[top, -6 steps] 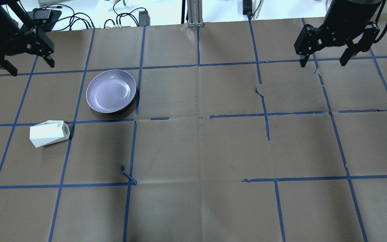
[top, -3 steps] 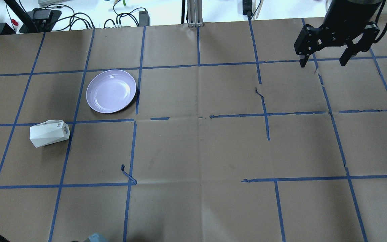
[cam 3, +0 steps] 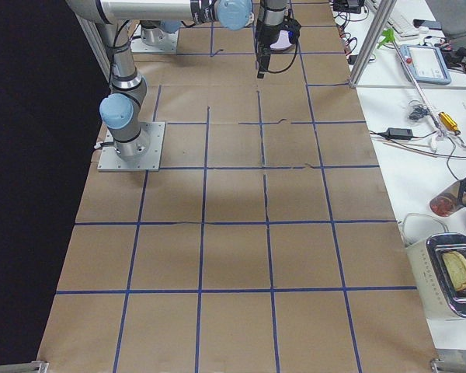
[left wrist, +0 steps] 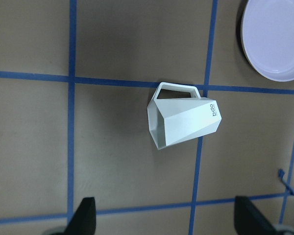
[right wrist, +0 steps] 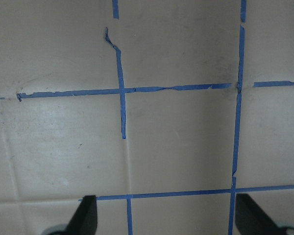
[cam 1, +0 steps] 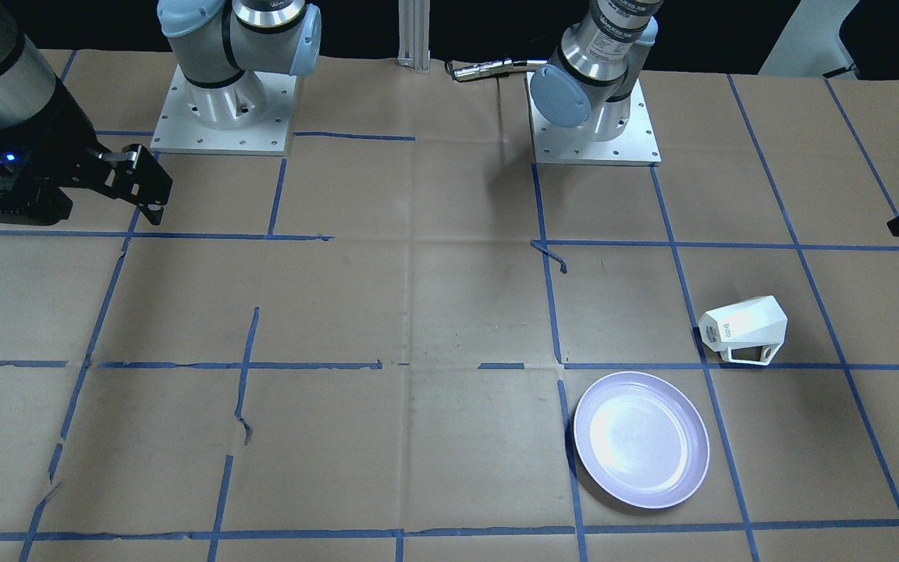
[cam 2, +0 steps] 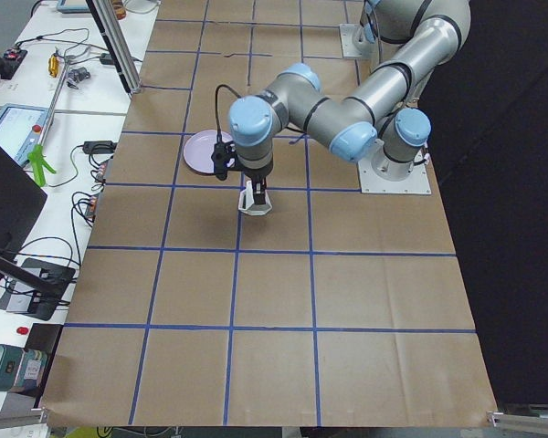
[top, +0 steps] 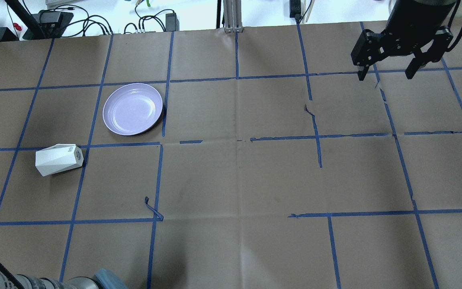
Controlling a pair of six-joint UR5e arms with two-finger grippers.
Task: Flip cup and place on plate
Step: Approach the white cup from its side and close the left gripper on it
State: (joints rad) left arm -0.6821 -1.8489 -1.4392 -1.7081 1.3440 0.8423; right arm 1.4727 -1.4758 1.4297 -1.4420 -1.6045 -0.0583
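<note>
The white faceted cup lies on its side on the brown paper, at the left of the overhead view. In the front-facing view it lies with its handle towards the plate. The lavender plate sits apart from it, further from the robot, and also shows in the front-facing view. My left gripper hangs open and empty high above the table, with the cup and the plate's edge in its wrist view. My right gripper is open and empty at the far right.
Blue tape lines grid the brown paper. A loose curl of tape sticks up near the middle left. The two arm bases stand at the robot's edge. Cables and an aluminium post lie beyond the far edge.
My left gripper has left the overhead view's upper left corner, and the left arm's elbow has come in at the bottom left. The cup, the plate and the right gripper have not moved.
</note>
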